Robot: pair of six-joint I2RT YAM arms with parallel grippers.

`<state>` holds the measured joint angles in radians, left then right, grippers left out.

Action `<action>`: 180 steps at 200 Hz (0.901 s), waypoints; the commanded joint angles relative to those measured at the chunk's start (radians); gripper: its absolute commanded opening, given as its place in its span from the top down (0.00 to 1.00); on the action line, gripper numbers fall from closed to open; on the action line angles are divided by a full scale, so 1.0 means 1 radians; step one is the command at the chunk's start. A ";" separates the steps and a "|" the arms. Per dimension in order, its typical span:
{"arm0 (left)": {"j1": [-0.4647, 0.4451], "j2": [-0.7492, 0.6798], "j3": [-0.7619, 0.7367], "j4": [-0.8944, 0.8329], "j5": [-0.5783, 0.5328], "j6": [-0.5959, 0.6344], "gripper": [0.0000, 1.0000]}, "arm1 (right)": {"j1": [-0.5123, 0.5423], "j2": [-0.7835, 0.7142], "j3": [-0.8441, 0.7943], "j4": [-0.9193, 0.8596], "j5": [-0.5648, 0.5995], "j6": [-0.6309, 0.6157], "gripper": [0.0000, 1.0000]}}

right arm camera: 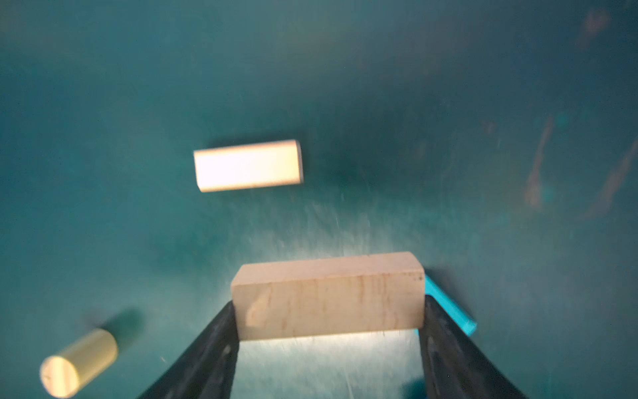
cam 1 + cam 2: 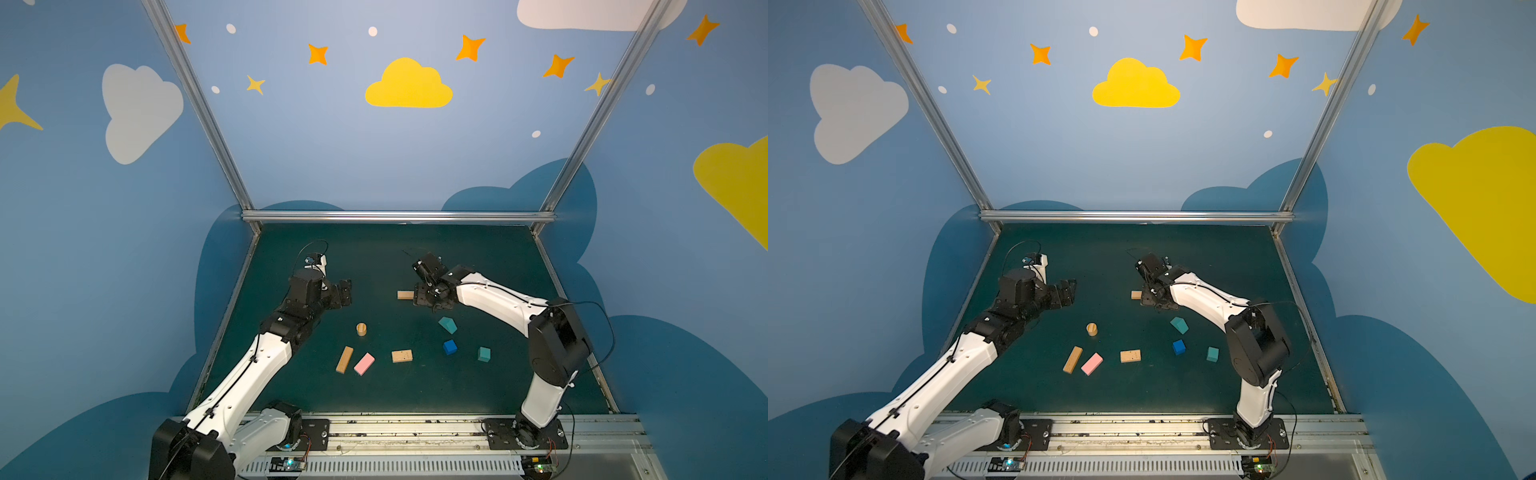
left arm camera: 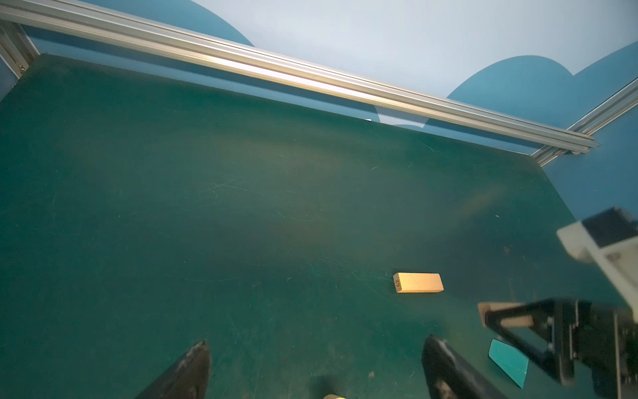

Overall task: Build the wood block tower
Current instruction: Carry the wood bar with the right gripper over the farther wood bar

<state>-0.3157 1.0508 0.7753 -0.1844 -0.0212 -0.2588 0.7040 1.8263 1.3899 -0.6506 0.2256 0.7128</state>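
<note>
Your right pincer [image 1: 328, 312] is clamped on a tan bar [image 1: 328, 286] the long way, one finger against each end, which is why its jaws stand so wide although they have a firm hold. The bar rides well clear of the tabletop [image 1: 448, 103]. Gripping it by the ends leaves the broad faces free, which suits laying it down flat. A second tan bar [image 3: 417, 282] lies flat on the tabletop near the held one, and that looks like the likely start of the base. Your left pincer [image 3: 317, 362] gapes wide with nothing between its fingers and hangs well off to its own side, probably kept back so the two arms have room. Of the wood block tower nothing stands yet, and no piece rests on another. The other blocks lie loose nearer the robot's base: a cylinder [image 2: 361, 329], a third tan bar [image 2: 344, 359] just beside a pink bar [image 2: 364, 363], a short tan block [image 2: 402, 356], a teal house-shaped block [image 2: 447, 325], a blue cube [image 2: 449, 347] and a teal cube [image 2: 483, 354]. Set the held bar down squarely and open slowly, for such light pieces slide at a nudge.
</note>
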 commanded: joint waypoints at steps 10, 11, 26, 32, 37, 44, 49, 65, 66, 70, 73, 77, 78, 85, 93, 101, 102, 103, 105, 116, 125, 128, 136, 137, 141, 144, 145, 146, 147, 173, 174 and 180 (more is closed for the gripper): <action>-0.004 -0.001 -0.002 -0.010 -0.023 0.008 0.05 | -0.046 0.091 0.063 -0.008 -0.046 -0.066 0.34; -0.004 -0.001 -0.001 -0.010 -0.023 0.008 0.05 | -0.047 0.094 0.064 -0.008 -0.047 -0.066 0.34; -0.005 0.000 -0.001 -0.010 -0.026 0.009 0.05 | -0.055 0.123 0.094 -0.009 -0.064 -0.069 0.34; -0.004 0.001 0.000 -0.012 -0.027 0.010 0.05 | -0.054 0.132 0.103 -0.006 -0.069 -0.070 0.34; -0.004 0.001 0.000 -0.013 -0.029 0.010 0.05 | -0.053 0.139 0.110 -0.003 -0.076 -0.069 0.34; -0.003 0.002 -0.001 -0.013 -0.031 0.011 0.05 | -0.050 0.149 0.119 0.000 -0.085 -0.068 0.34; -0.004 0.002 -0.001 -0.013 -0.033 0.012 0.05 | -0.046 0.156 0.126 0.000 -0.088 -0.066 0.34; -0.003 0.002 -0.001 -0.015 -0.037 0.015 0.05 | -0.029 0.178 0.148 -0.009 -0.080 -0.064 0.34; -0.004 0.002 -0.001 -0.015 -0.037 0.015 0.05 | -0.028 0.180 0.150 -0.010 -0.079 -0.063 0.34; -0.005 0.002 0.000 -0.015 -0.038 0.014 0.05 | -0.023 0.186 0.154 -0.014 -0.075 -0.062 0.34; -0.004 0.002 0.000 -0.015 -0.039 0.014 0.05 | -0.018 0.189 0.159 -0.017 -0.072 -0.062 0.34; -0.005 0.002 -0.001 -0.016 -0.040 0.015 0.05 | -0.013 0.195 0.164 -0.021 -0.070 -0.062 0.34; -0.005 0.002 -0.001 -0.016 -0.040 0.015 0.05 | -0.011 0.197 0.166 -0.021 -0.069 -0.062 0.34; -0.005 0.002 -0.001 -0.017 -0.042 0.016 0.05 | 0.000 0.207 0.174 -0.027 -0.066 -0.062 0.34; -0.004 0.002 -0.001 -0.017 -0.042 0.015 0.05 | 0.011 0.219 0.183 -0.033 -0.063 -0.057 0.34; -0.004 0.002 -0.001 -0.017 -0.042 0.017 0.04 | 0.020 0.229 0.190 -0.039 -0.065 -0.050 0.34; -0.004 0.002 -0.001 -0.017 -0.043 0.018 0.04 | 0.022 0.232 0.191 -0.039 -0.066 -0.050 0.34; -0.003 0.002 -0.001 -0.017 -0.043 0.017 0.04 | 0.022 0.234 0.192 -0.039 -0.066 -0.049 0.34; -0.004 0.003 -0.001 -0.017 -0.043 0.018 0.04 | 0.024 0.235 0.193 -0.041 -0.065 -0.046 0.33; -0.004 0.003 -0.001 -0.017 -0.043 0.018 0.04 | 0.032 0.252 0.199 -0.046 -0.066 -0.031 0.33; -0.004 0.003 -0.001 -0.017 -0.042 0.017 0.04 | 0.038 0.261 0.199 -0.051 -0.061 -0.019 0.33; -0.004 0.003 0.000 -0.017 -0.042 0.018 0.04 | 0.039 0.262 0.199 -0.052 -0.061 -0.013 0.33; -0.005 0.003 0.000 -0.017 -0.042 0.017 0.04 | 0.043 0.267 0.199 -0.052 -0.058 -0.004 0.33; -0.005 0.003 -0.001 -0.017 -0.042 0.018 0.04 | 0.043 0.267 0.199 -0.051 -0.057 -0.003 0.33; -0.004 0.002 -0.001 -0.015 -0.043 0.019 0.04 | 0.045 0.271 0.199 -0.050 -0.057 0.001 0.33; -0.004 0.002 -0.001 -0.015 -0.042 0.019 0.04 | 0.047 0.271 0.198 -0.049 -0.056 0.005 0.33; -0.004 0.002 -0.001 -0.016 -0.042 0.019 0.05 | 0.048 0.272 0.198 -0.049 -0.056 0.006 0.33; -0.004 0.002 -0.001 -0.015 -0.042 0.020 0.05 | 0.049 0.272 0.198 -0.049 -0.055 0.007 0.33; -0.004 0.002 -0.001 -0.015 -0.042 0.020 0.05 | 0.050 0.272 0.198 -0.049 -0.055 0.008 0.33; -0.005 0.003 -0.003 -0.012 -0.040 0.020 0.04 | 0.063 0.288 0.215 -0.059 -0.036 0.019 0.33; -0.004 0.003 -0.004 -0.012 -0.040 0.020 0.04 | 0.064 0.289 0.216 -0.059 -0.034 0.020 0.33; -0.005 0.003 -0.003 -0.012 -0.040 0.019 0.05 | 0.066 0.294 0.224 -0.066 -0.029 0.022 0.33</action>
<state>-0.3172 1.0512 0.7757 -0.1848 -0.0544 -0.2478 0.7586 2.0991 1.5726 -0.6754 0.1619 0.7063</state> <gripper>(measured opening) 0.955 0.720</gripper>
